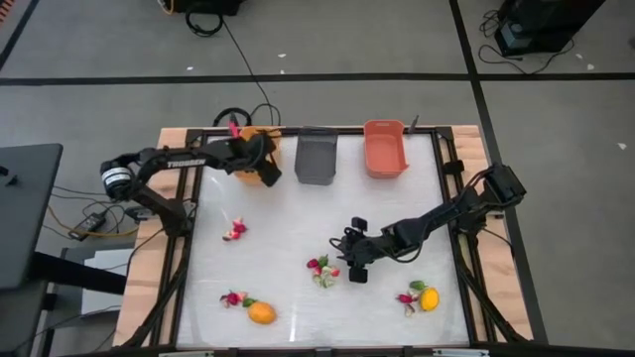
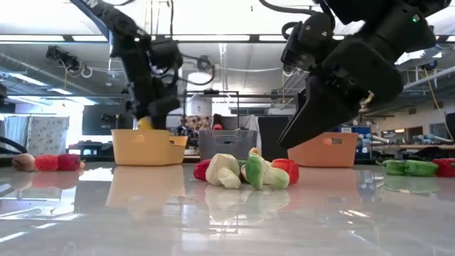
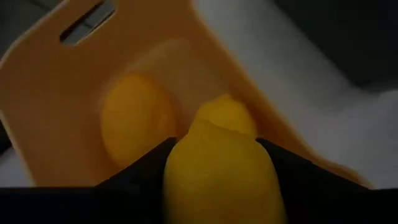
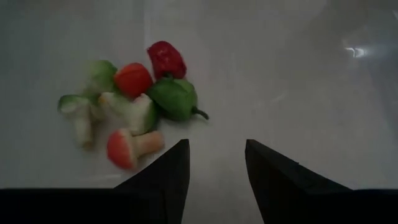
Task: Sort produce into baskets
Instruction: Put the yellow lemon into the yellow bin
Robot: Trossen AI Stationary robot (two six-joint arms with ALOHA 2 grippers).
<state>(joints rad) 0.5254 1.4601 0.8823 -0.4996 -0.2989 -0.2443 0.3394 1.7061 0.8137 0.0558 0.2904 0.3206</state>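
lemon (image 3: 217,171): we pinch it in the left gripper (image 3: 217,180) over the yellow basket (image 1: 256,149), ready to drop.
right gripper (image 4: 216,165): fingers spread, nearing the mixed pile (image 4: 127,109).

The high view is evenly lit. In the low view, ceiling lamps (image 2: 213,37) shine bright and the glossy table (image 2: 227,213) mirrors them. Both wrist views are dim; the near lemon (image 3: 221,174) is blurred.

Glossy white table (image 1: 298,223), wooden border (image 1: 169,134).
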